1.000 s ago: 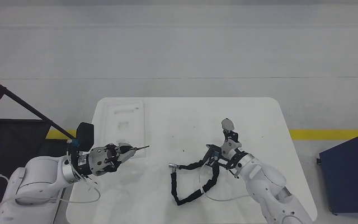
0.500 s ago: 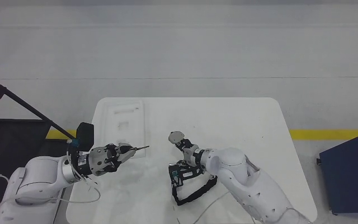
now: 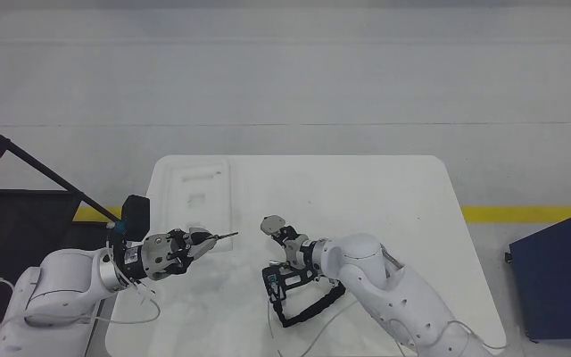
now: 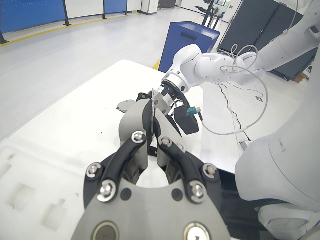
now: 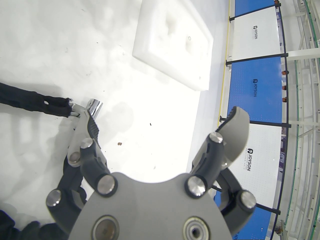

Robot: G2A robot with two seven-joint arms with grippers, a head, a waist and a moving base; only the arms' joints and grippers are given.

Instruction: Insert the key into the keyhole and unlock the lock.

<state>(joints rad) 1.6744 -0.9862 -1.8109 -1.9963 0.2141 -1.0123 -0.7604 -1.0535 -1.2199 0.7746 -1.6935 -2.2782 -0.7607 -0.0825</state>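
Observation:
My left gripper (image 3: 201,239) (image 4: 150,123) hovers over the table's left side, shut on the key (image 3: 225,236) (image 4: 152,108), whose thin metal blade points toward the lock. The lock is a black fabric-sleeved loop (image 3: 308,308) lying on the table, with a shiny metal end (image 5: 95,106) sticking out of its sleeve (image 5: 30,101). My right gripper (image 3: 271,252) (image 5: 160,123) stands open at that end. One of its fingers (image 5: 88,126) lies right beside the metal piece and the other is raised well clear of the table.
A white foam tray (image 3: 201,192) (image 5: 175,33) with shallow cut-outs lies at the table's back left. The white table (image 3: 384,196) is bare at the right and back. A thin white cable trails from the right arm near the front edge.
My right arm has swung left from the table's right side, bringing its open gripper to the lock's metal end; the loop has stayed where it was. The left arm and key have not moved.

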